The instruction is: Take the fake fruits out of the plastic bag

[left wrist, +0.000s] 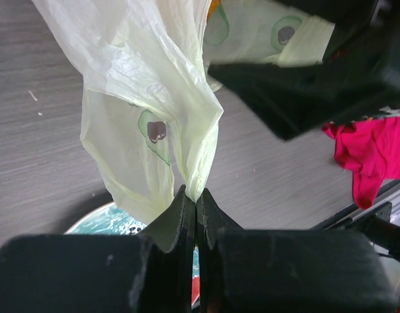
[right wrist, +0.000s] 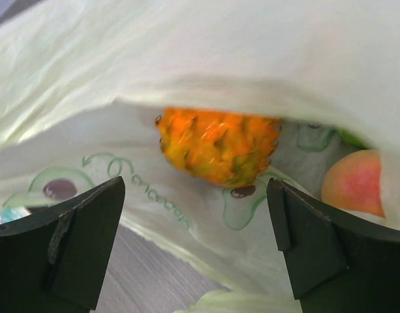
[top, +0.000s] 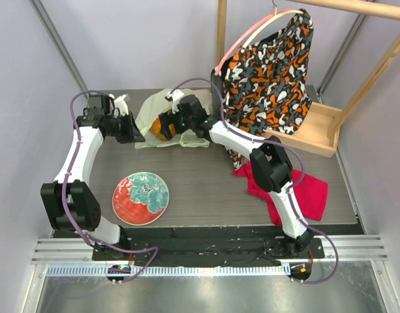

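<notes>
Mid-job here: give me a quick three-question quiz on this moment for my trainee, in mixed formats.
1. True or false: the left end effector is shut on the plastic bag.
2. Which fruit lies straight ahead between the open fingers of the right end effector? A) pineapple B) banana C) grapes
3. Fill in: the red-and-teal plate lies nearer the ___ arm's base.

Key: 1 true; 2 A; 3 left.

In bag, at far side of table: pineapple, peach; plate before bag, cloth right.
</notes>
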You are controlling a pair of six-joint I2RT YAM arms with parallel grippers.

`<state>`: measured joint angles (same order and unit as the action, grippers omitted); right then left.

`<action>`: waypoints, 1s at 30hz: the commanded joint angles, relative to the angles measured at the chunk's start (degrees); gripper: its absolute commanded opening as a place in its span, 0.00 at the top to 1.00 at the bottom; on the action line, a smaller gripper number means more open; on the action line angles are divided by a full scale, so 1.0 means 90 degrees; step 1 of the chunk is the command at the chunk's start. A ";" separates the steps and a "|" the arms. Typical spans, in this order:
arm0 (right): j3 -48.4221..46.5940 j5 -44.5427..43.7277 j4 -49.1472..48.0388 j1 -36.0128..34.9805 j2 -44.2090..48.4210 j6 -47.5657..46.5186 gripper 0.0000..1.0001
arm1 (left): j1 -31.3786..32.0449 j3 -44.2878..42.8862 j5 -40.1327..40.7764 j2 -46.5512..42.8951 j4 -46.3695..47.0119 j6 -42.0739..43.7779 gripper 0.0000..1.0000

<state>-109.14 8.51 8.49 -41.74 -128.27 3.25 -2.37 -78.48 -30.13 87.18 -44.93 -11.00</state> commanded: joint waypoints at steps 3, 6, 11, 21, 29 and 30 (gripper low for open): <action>0.0067 -0.0038 -0.1480 0.0077 -0.0074 0.0879 0.00 | -0.0020 0.0223 -0.0402 -0.0477 -0.0242 0.0285 0.95; -0.0303 -0.0038 -0.1364 -0.0001 -0.0483 0.0977 0.00 | -0.0020 0.0409 -0.0587 -0.0516 -0.0135 0.0120 0.95; -0.1366 -0.0067 -0.0984 -0.0177 -0.1264 0.1007 0.03 | -0.0029 0.0283 -0.0695 -0.0546 -0.0164 0.0071 0.95; -0.1556 -0.0604 0.0013 -0.0343 -0.1325 0.0831 0.30 | -0.0029 -0.0049 -0.0734 -0.0292 0.0168 -0.0184 0.94; -0.0472 0.0410 0.0336 -0.0099 0.0002 0.0451 0.92 | -0.0029 -0.0459 -0.0402 0.0039 0.0236 -0.0252 0.95; -0.0345 0.0489 0.0287 -0.0099 0.0168 0.0324 0.96 | -0.0039 -0.0499 -0.0373 0.0079 0.0236 -0.0252 0.95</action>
<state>-116.25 7.68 8.91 -43.31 -136.20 9.76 -2.37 -79.79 -34.57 86.35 -44.75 -12.49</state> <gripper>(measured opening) 0.640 0.058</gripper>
